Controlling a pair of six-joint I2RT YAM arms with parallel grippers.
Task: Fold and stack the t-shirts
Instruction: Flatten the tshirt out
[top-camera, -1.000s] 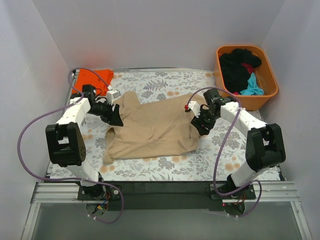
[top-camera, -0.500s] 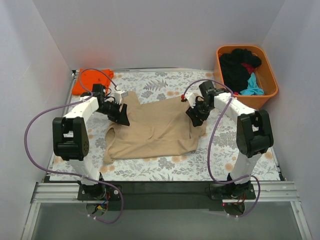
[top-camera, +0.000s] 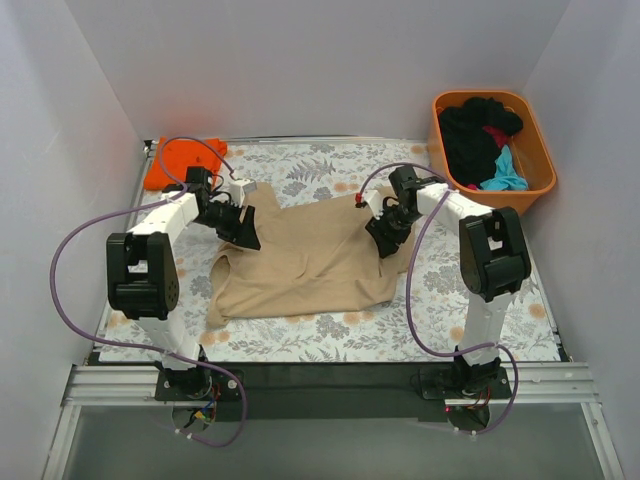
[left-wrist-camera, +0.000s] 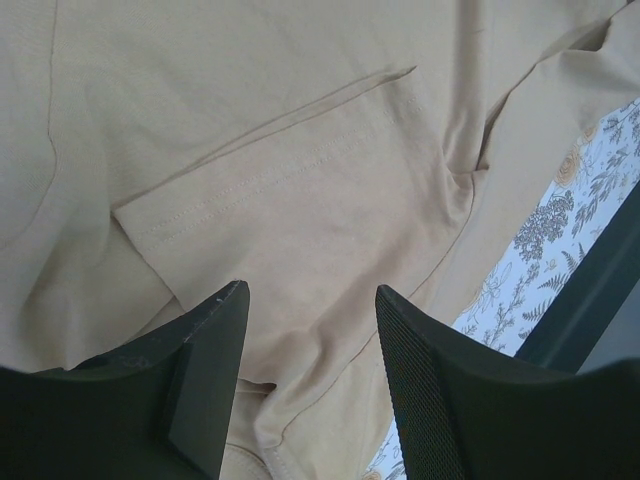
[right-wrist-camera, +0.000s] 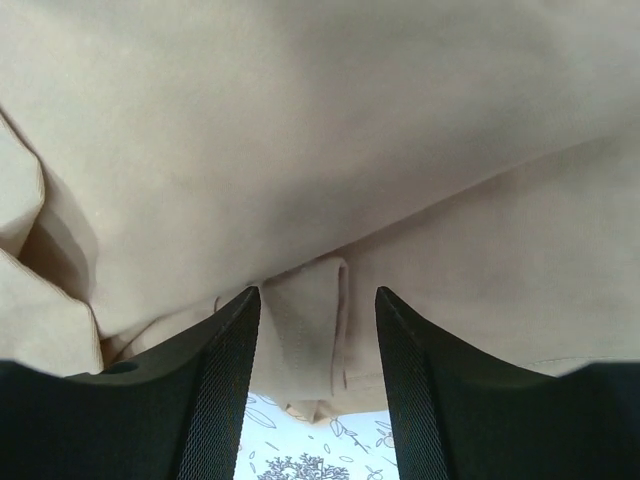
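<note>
Within the last second the left tool (top-camera: 244, 236) and right tool (top-camera: 383, 238) have moved in over the tan t-shirt (top-camera: 310, 262) spread mid-bench (top-camera: 330, 160), both released, likely poised to grip.

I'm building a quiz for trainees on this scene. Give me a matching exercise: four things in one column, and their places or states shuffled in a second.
Things:
1. tan shirt
2. orange shirt
3. tub
4. left pincer

Places or states:
a. far right corner, holding dark clothes
b. open, over tan cloth
c. spread out in the middle
d. far left corner

Pairs: 1-c, 2-d, 3-a, 4-b.
</note>
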